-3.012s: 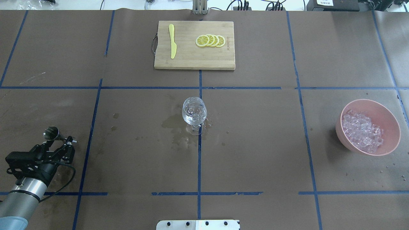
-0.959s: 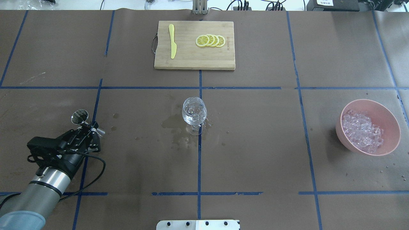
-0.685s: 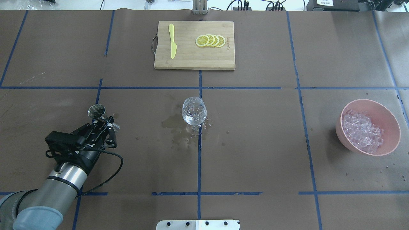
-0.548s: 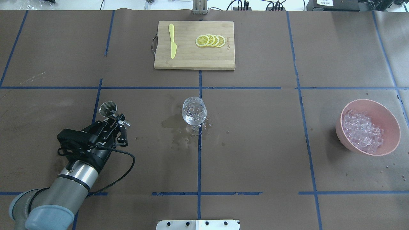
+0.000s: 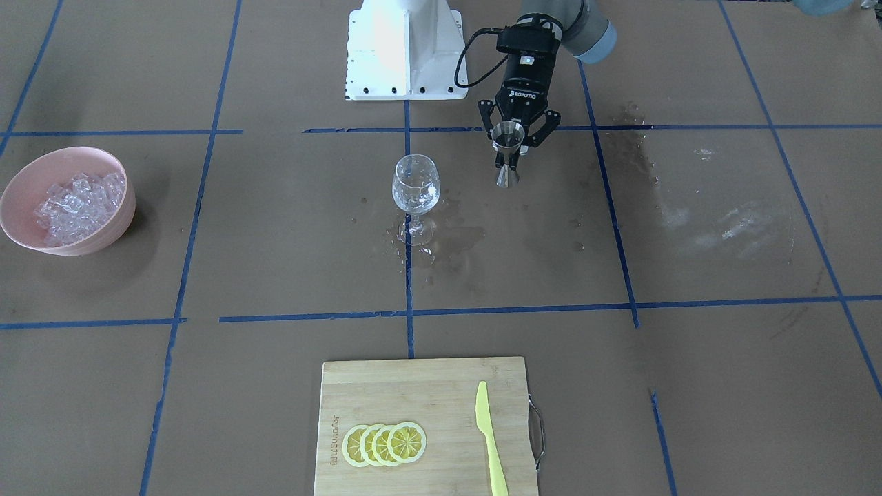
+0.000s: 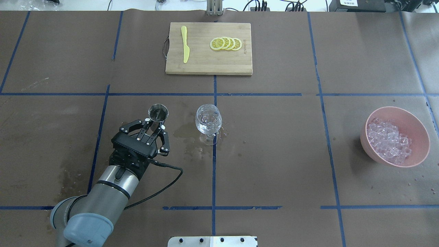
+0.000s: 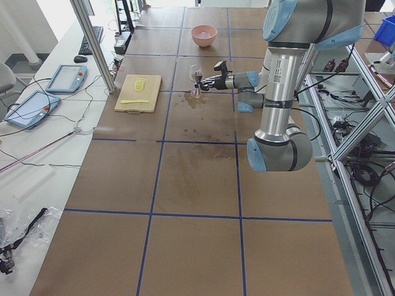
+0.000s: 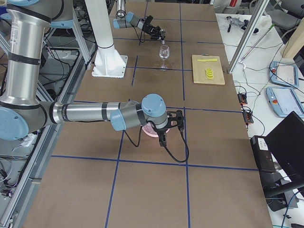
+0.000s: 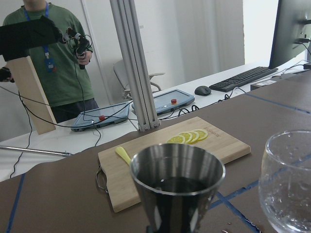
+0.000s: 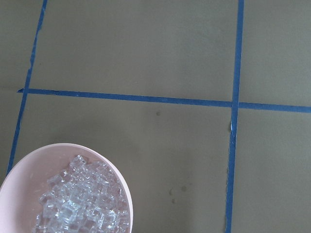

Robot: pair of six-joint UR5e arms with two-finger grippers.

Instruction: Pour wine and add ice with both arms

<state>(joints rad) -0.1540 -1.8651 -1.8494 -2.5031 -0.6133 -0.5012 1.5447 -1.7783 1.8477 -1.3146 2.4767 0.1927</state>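
Observation:
My left gripper [image 6: 156, 124] is shut on a steel jigger [image 6: 158, 113] and holds it upright, just left of the clear stemmed wine glass [image 6: 208, 120] and apart from it. The left wrist view shows the wine [image 9: 177, 184] as a little liquid inside the jigger [image 9: 177, 194], with the glass [image 9: 286, 184] at its right. The ice [image 6: 389, 140] is heaped in a pink bowl [image 6: 365, 142] at the far right. My right gripper [image 8: 167, 127] hovers over that bowl; it is open. Its wrist view looks down on the ice [image 10: 80, 204].
A wooden cutting board [image 6: 205, 65] with lemon slices [image 6: 225, 44] and a yellow knife [image 6: 185, 44] lies at the far middle. Wet patches [image 6: 185, 132] spread around the glass foot. The white robot base [image 5: 403, 48] stands at the near edge.
My left arm has swept to the right from the table's left edge, carrying the upright jigger to just beside the wine glass. The glass and bowl have not moved.

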